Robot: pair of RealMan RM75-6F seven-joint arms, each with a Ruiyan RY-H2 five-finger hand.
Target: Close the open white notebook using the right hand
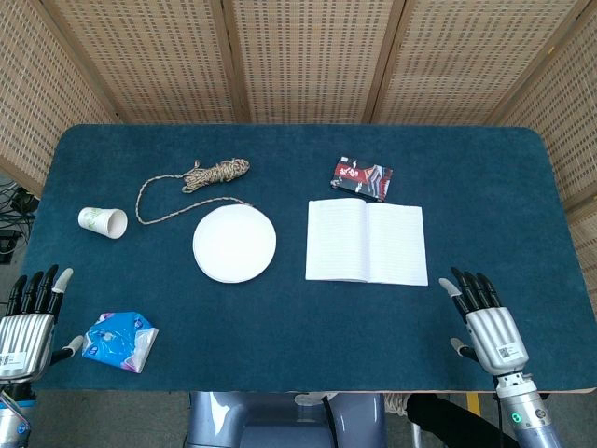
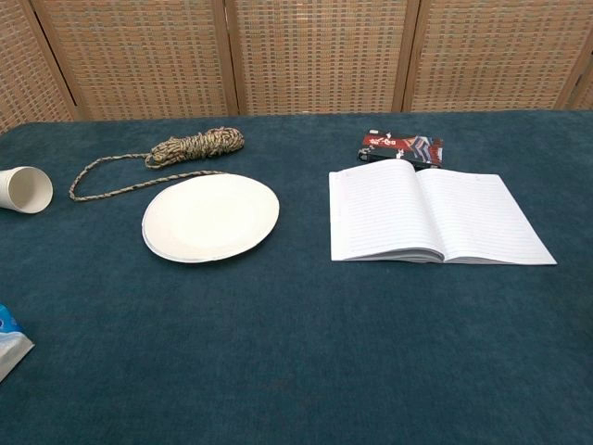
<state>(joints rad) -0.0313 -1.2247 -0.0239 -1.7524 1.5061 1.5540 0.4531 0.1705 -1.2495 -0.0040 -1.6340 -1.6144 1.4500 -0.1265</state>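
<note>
The white notebook (image 1: pixel 366 242) lies open and flat on the blue table, right of centre, its lined pages facing up; the chest view shows the notebook (image 2: pixel 435 215) too. My right hand (image 1: pixel 488 322) hovers near the table's front right edge, fingers stretched out and apart, holding nothing, a short way below and right of the notebook's right page. At the front left edge my left hand (image 1: pixel 28 319) is likewise open and empty. Neither hand appears in the chest view.
A white paper plate (image 1: pixel 234 244) sits left of the notebook. A coiled rope (image 1: pixel 207 176) lies behind it, a paper cup (image 1: pixel 103 222) on its side at far left. A red-black packet (image 1: pixel 361 177) touches the notebook's far edge. A blue-white packet (image 1: pixel 119 340) lies near my left hand.
</note>
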